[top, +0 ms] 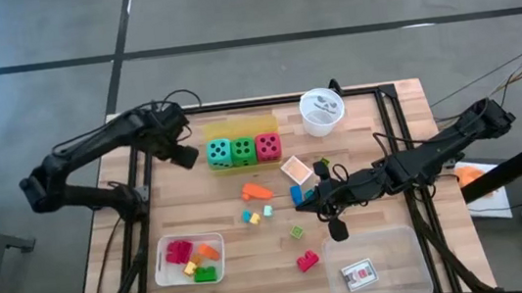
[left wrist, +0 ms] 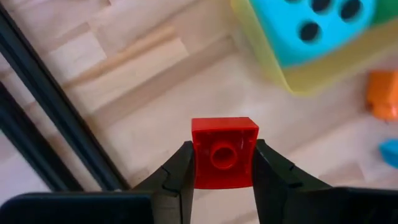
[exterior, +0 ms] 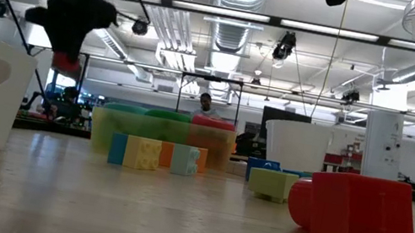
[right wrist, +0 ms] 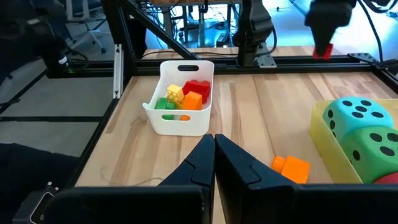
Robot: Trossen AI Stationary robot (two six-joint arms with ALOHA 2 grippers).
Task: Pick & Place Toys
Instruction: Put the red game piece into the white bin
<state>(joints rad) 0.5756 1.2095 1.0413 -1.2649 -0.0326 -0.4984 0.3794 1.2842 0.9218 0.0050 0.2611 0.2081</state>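
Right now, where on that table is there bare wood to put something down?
Bare wood lies between the white tray and the yellow tray, at the table's left. It is crowded mid-table, around the orange block and the right end effector.

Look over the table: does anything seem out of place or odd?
Mostly sorting half done. Loose blocks lie scattered mid-table while others sit in the white bin. One red block lies apart near the clear tray. The left gripper holds a red brick in the air beside the dice. Nothing is spilled or broken.
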